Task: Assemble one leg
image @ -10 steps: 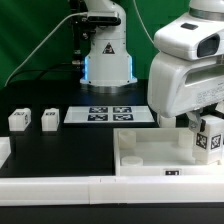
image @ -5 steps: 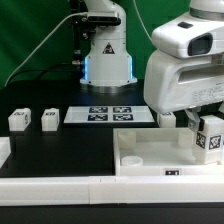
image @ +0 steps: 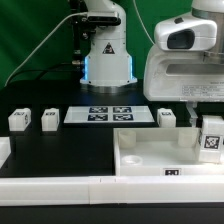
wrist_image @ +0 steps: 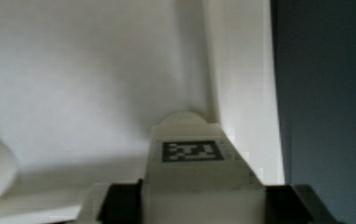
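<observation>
Four legs: we count four alike, one held, three loose.
Held leg (image: 211, 139): upright at the exterior view's right, over the tray-like part (image: 150, 158) near its front right corner; we judge it's being screwed into a corner socket (socket itself hidden).
Jaws (wrist_image: 194, 186): closed onto the leg (wrist_image: 194, 155), dark pads either side of its base in the wrist view.
Loose legs: two (image: 19, 120) (image: 50, 119) on the black surface (image: 60, 150) at the exterior view's left, one (image: 167, 118) just beside the marker board (image: 109, 114).
Edges: the tray's raised wall (wrist_image: 242, 70) runs close alongside the leg, little sideways room there.
Open room: tray floor toward its middle looks free; we'd keep turning the leg, then let go.
</observation>
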Robot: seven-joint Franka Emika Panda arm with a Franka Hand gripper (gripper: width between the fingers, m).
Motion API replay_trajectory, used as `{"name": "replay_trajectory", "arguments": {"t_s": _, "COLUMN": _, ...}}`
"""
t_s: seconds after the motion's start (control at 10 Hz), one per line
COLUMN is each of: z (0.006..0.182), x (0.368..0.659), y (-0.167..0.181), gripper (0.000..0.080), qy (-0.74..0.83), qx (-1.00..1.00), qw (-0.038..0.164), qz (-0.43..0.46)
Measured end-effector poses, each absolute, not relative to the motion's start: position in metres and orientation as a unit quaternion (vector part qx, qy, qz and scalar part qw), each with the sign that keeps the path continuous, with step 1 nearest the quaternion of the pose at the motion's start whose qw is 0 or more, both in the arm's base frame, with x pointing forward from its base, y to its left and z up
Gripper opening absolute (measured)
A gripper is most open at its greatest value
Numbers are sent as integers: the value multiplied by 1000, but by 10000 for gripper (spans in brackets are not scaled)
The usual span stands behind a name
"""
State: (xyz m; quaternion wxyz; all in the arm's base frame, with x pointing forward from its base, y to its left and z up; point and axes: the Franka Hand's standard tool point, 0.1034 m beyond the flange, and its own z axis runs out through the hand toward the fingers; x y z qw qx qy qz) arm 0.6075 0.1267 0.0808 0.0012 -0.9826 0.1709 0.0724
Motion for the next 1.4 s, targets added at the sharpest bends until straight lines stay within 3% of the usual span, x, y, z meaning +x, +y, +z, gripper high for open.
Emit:
{"name": "replay_trajectory", "arguments": {"t_s": 0.9, "z": 81, "x": 610, "y": 134, "gripper": 294, "qy": 554, "qx": -829, "qw": -5, "qz": 75}}
{"name": "replay_trajectory", "arguments": {"t_s": 1.2, "z": 81, "x": 610, "y": 134, "gripper": 294, "qy": 541, "qx": -837, "qw": -3, "qz": 74}}
{"name": "replay_trajectory", "arguments": {"t_s": 1.3, "z": 81, "x": 610, "y": 134, "gripper": 483, "qy": 525, "qx": -848, "qw": -2, "qz": 75}}
{"name": "replay_trajectory", "arguments": {"t_s": 1.4, "z": 81, "x": 610, "y": 135, "gripper": 483, "qy": 524, "qx": -849, "qw": -2, "qz": 75}}
